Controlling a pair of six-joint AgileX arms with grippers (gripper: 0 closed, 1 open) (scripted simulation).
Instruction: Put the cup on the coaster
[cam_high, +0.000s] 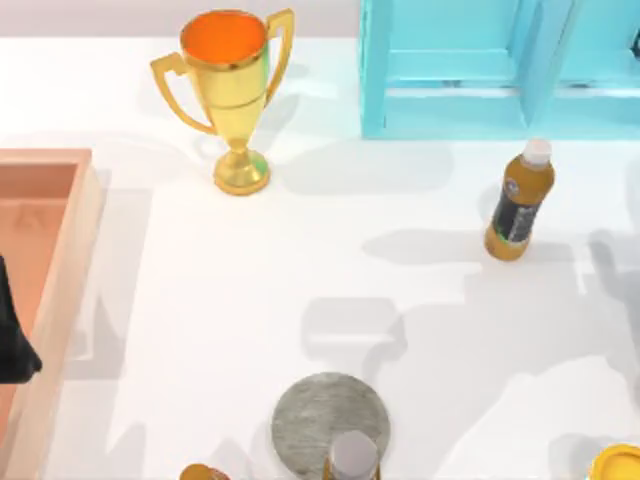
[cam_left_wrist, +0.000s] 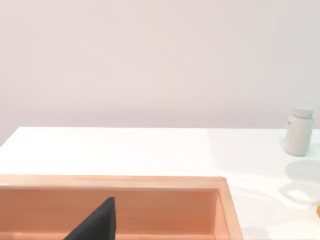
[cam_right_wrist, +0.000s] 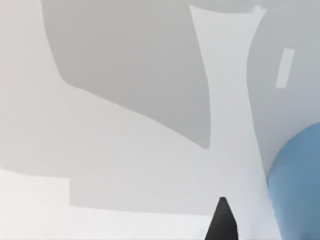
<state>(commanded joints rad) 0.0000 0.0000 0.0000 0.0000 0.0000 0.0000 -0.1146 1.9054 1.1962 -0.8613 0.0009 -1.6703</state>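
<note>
Our flat round grey stone-textured coaster (cam_high: 325, 420) lies on the white counter (cam_high: 300, 260) at the near edge, a white-capped bottle (cam_high: 352, 458) overlapping its near rim. In our right wrist view the small plain blue cup (cam_right_wrist: 296, 185) sits just beside one dark fingertip of our right gripper (cam_right_wrist: 222, 222); whether it's apart or together we cannot tell. Our left gripper (cam_left_wrist: 97, 222) hangs over the wooden tray (cam_high: 70, 250) at the counter's left, its spread likewise unclear.

White table (cam_high: 300, 250), pale wall bg.
</note>
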